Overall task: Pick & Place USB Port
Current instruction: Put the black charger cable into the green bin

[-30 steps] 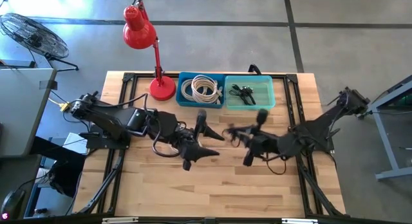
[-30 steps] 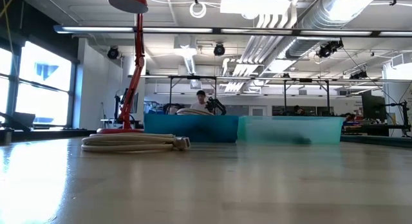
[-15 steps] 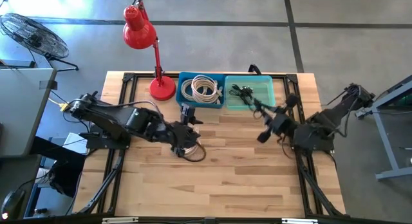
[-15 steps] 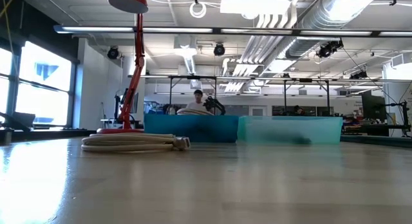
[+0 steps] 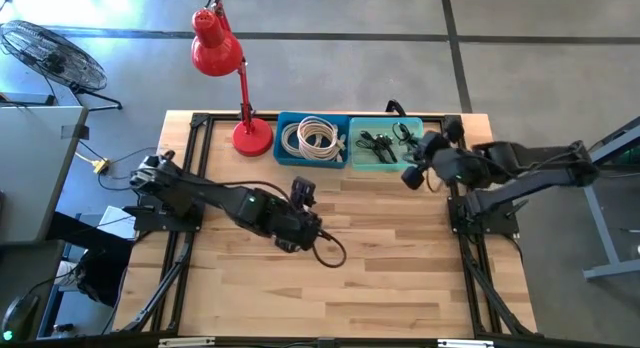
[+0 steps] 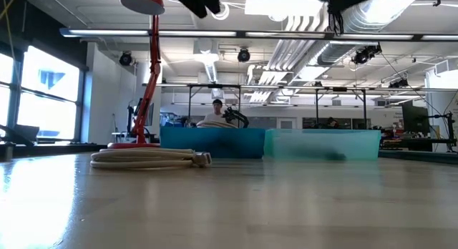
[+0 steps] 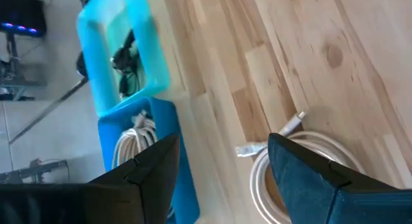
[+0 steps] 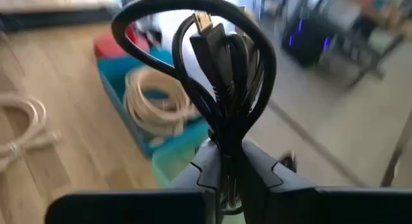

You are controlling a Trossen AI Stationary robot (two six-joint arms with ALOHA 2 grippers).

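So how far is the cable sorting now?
Done: white cables lie in the blue bin, black ones in the teal bin. In hand: the right fingers grip a black cable beside it. Left: a white cable on the table, under the open left fingers.

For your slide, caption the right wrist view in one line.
Right gripper shut on a looped black cable, white cables in the blue bin beyond.

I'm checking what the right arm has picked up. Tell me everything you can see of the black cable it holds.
The black cable is a thin, dark, rubbery-looking cord bundled into loops, with a plug showing a gold-coloured metal tip at the top of the bundle. The right pincer is shut on its lower part, holding it upright, clear of the table. In the high view it hangs over the teal bin, which already holds other black cables.
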